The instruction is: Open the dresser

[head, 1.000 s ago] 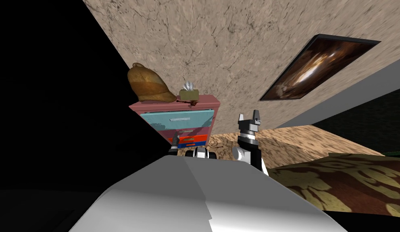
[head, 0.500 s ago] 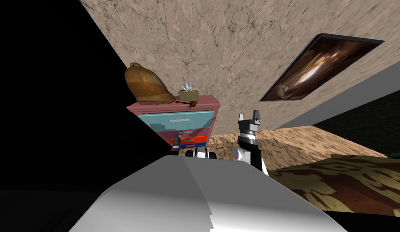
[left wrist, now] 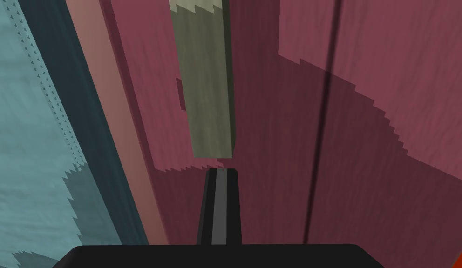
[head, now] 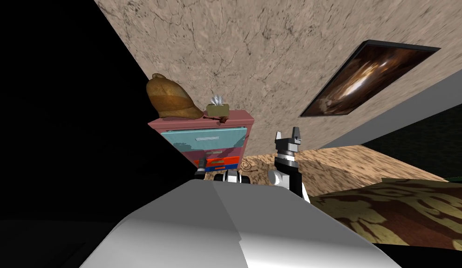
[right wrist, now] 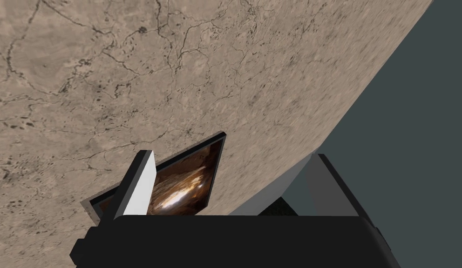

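The dresser (head: 244,122) has a pink-red frame, a teal top drawer (head: 204,138), a maroon middle drawer and a red and blue one below. My left gripper (head: 202,164) is low against its front. In the left wrist view its fingers (left wrist: 220,186) are pressed together with nothing between them. Their tips stop just short of the end of an olive-grey bar handle (left wrist: 207,93) on the maroon drawer front (left wrist: 365,139). The teal drawer (left wrist: 25,163) lies to one side. My right gripper (head: 290,135) is raised beside the dresser, open and empty (right wrist: 232,186).
A tan helmet-like hat (head: 172,97), a tissue box (head: 218,109) and a small brown object (head: 220,119) sit on the dresser top. A framed picture (head: 370,79) hangs on the stone-patterned wall. A patterned brown cover (head: 402,209) lies to the right, a black area to the left.
My left gripper's fingers have closed together at the maroon drawer. The head view wobbled slightly and came back. The right arm has not moved.
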